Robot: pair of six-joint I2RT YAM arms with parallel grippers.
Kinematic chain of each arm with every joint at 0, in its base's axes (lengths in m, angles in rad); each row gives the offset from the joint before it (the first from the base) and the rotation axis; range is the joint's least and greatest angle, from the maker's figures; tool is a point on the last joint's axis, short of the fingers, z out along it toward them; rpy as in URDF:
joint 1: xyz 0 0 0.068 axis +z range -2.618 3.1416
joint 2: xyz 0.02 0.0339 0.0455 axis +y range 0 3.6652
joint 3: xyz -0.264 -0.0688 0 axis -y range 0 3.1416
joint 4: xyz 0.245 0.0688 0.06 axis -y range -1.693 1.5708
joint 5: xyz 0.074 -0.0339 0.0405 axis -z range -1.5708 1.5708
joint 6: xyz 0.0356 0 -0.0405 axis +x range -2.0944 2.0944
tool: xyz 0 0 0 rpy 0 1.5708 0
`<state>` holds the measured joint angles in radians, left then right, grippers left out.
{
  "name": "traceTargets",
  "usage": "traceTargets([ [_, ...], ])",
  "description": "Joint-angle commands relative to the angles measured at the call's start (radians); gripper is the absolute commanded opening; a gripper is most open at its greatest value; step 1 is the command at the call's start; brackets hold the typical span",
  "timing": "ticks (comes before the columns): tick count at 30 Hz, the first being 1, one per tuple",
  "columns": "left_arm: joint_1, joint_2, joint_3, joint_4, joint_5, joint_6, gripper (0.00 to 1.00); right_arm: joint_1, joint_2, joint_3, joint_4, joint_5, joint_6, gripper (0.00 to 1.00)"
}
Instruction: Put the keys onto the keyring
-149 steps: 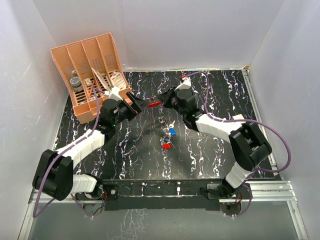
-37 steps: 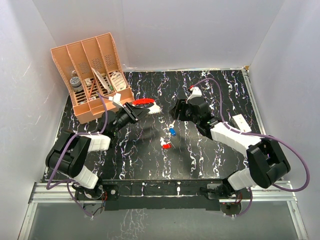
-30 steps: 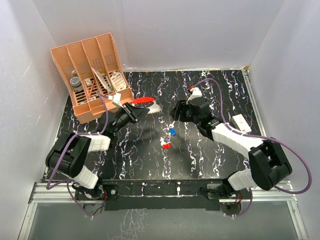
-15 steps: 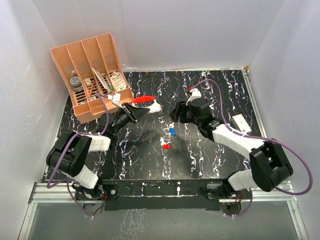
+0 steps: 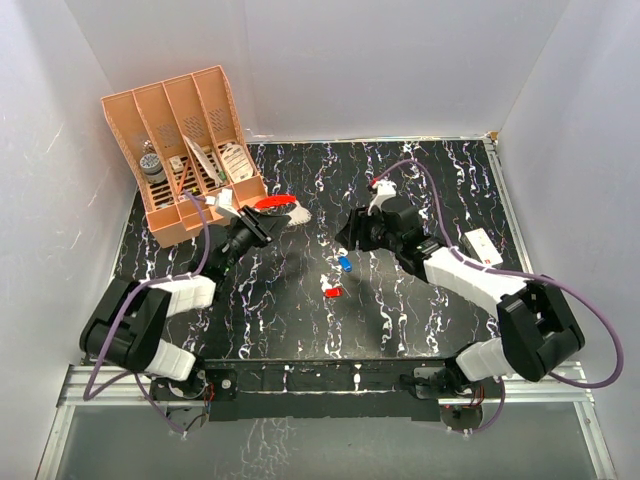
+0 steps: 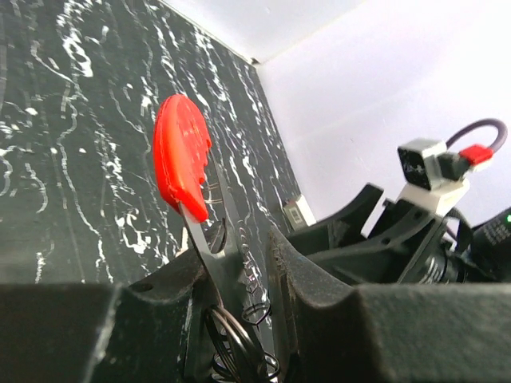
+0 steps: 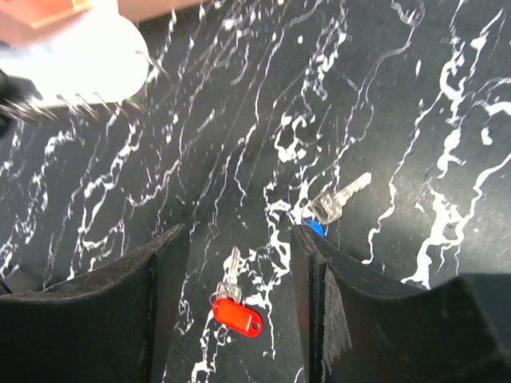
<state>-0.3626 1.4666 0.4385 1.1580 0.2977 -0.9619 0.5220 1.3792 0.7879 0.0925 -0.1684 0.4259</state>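
Keyring point(image 6: 182, 163), glossy red oval, seemingly pinched by its flat tag in left gripper point(image 6: 235, 249); right gripper point(image 7: 239, 247) spread.

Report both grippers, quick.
Left gripper: shut on the thin red oval keyring, clamped by its whitish-grey tag.
Right gripper: open, holding nothing.

Top cam: high behind our bases, whole table point(image 5: 300, 330). Left wrist: low, skimming outward. Right wrist: close, facing down; we share red-headed key point(image 7: 237, 315) with top.
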Motion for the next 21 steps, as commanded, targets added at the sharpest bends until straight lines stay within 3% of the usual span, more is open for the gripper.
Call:
traceTargets([
  [1, 0.005, -0.139, 0.005, -0.16, -0.151, 0.035, 0.0, 0.031, 0.04, 0.052, -0.117, -0.045, -0.066, 0.51],
  [8, 0.005, -0.265, 0.005, -0.319, -0.249, 0.037, 0.0, 0.133, 0.063, 0.053, -0.18, 0.018, -0.101, 0.5],
  [21, 0.004, -0.279, -0.004, -0.321, -0.241, 0.031, 0.0, 0.194, 0.083, 0.005, -0.145, -0.02, -0.093, 0.48],
])
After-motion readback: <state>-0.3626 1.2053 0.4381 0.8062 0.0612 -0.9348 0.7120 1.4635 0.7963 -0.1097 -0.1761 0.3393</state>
